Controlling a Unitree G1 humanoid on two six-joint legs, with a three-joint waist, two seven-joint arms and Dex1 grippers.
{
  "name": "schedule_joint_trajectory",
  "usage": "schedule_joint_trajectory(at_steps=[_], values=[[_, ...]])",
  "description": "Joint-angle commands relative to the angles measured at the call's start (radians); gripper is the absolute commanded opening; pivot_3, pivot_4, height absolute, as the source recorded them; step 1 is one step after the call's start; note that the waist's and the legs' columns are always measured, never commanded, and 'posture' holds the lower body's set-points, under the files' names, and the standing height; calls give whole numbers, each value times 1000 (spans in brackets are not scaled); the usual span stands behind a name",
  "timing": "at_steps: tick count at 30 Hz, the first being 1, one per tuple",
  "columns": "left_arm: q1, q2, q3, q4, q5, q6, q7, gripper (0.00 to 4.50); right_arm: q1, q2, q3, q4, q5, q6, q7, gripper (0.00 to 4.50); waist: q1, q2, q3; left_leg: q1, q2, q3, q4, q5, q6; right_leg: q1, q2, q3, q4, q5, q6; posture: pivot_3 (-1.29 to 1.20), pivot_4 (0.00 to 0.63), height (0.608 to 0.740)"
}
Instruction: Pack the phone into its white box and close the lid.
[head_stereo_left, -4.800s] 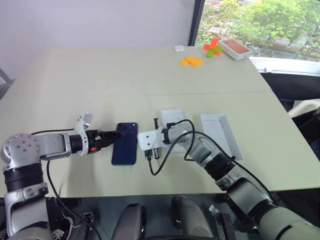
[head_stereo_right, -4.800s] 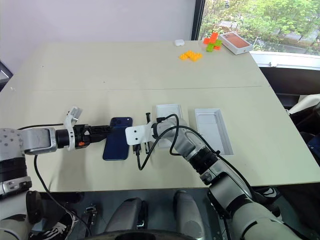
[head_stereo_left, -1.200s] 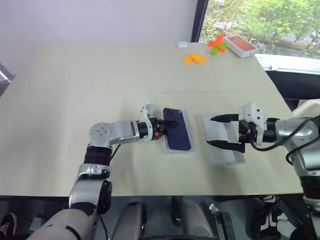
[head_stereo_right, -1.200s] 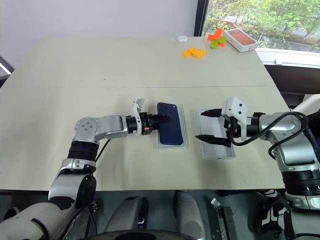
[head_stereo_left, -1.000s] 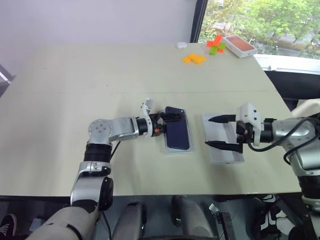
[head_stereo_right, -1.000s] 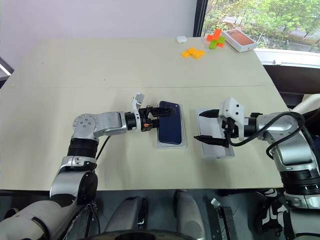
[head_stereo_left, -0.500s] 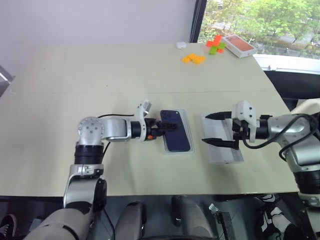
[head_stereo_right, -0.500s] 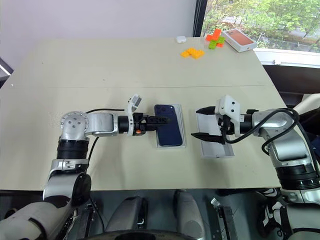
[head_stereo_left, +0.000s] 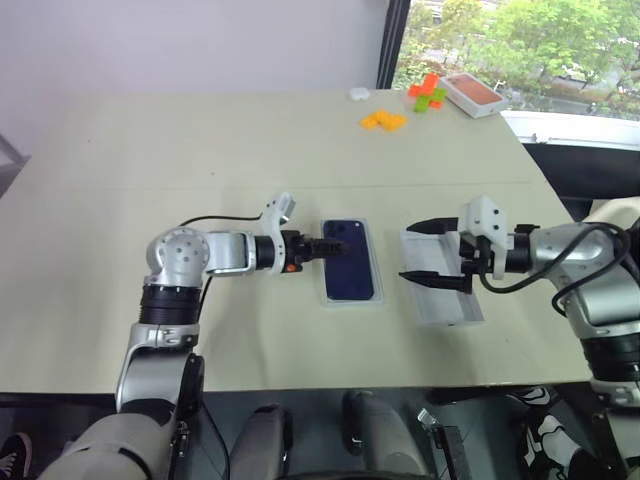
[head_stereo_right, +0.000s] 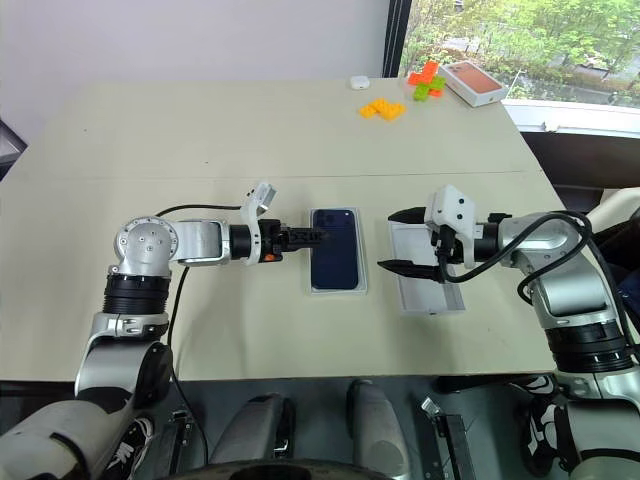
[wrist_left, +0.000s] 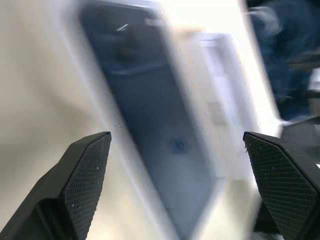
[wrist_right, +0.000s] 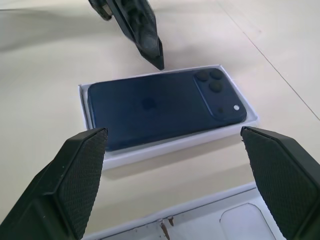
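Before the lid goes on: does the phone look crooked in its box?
Nothing stands out. The phone lies flat and square inside the white box, camera side up, with the lid beside it on the table.

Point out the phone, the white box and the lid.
phone (wrist_right: 150, 107): right wrist view, middle of its dark blue back.
white box (wrist_right: 165, 146): right wrist view, its near white wall beside the phone.
lid (head_stereo_left: 448, 308): left eye view, bare inside near its front end.

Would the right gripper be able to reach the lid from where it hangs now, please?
Probably yes: the right gripper hangs open over the far half of the lid, which lies inside-up with nothing on it or between them.
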Motion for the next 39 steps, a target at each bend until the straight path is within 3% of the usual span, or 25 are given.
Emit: schedule_joint_trajectory(at_steps=[1, 13, 15, 18, 23, 25, 31, 39], values=[[-13, 16, -2, -53, -7, 27, -94, 4472, -18, 4, -10, -10, 3, -12, -6, 4500, 2, 0, 0, -1, 0, 0, 0, 0, 0, 0, 0, 0, 0, 1, -2, 0, 150, 740], [35, 43, 40, -194, 23, 14, -152, 4472, -70, 65, -14, -54, 41, 65, -89, 4500, 0, 0, 0, -1, 2, 0, 0, -1, 2, 0, 0, 0, 0, 1, -1, 0, 150, 740], [60, 57, 36, -223, 41, -17, -168, 3933, -83, 88, -5, -53, 32, 76, -122, 4500, 0, 0, 0, -1, 2, 0, 0, -1, 2, -1, 0, 0, 0, 1, -1, 0, 150, 740], [93, 56, 56, -242, 50, -57, -181, 2666, -94, 137, 0, -62, 39, 100, -175, 3646, 0, 0, 0, 0, 2, 0, 0, -1, 2, -1, -1, 0, 0, 1, -1, 0, 150, 740], [99, -14, 96, -220, 58, -91, -130, 69, -64, 195, 43, -105, 14, 97, -226, 1083, 6, 0, 0, -2, 2, -1, 0, -1, 2, -1, -1, 0, 0, 1, -1, 0, 150, 740], [124, -45, 74, -240, 65, -94, -128, 0, -54, 225, 74, -117, -7, 89, -253, 53, 4, 0, 0, -2, 1, 0, 0, -1, 2, -1, -2, 0, -1, 1, 0, 0, 150, 740], [163, -89, 57, -280, 71, -76, -111, 0, -36, 233, 116, -117, -69, 56, -282, 53, 2, 0, 0, -2, 1, 0, 0, -2, 3, -1, -2, 0, -1, 2, 0, 0, 150, 740], [179, -45, -45, -288, 164, -95, -146, 0, 11, 178, 200, -96, -177, 10, -246, 53, 1, 0, 0, -1, 1, 0, 0, -2, 3, -1, 0, 0, 0, 1, 0, 0, 150, 740]])
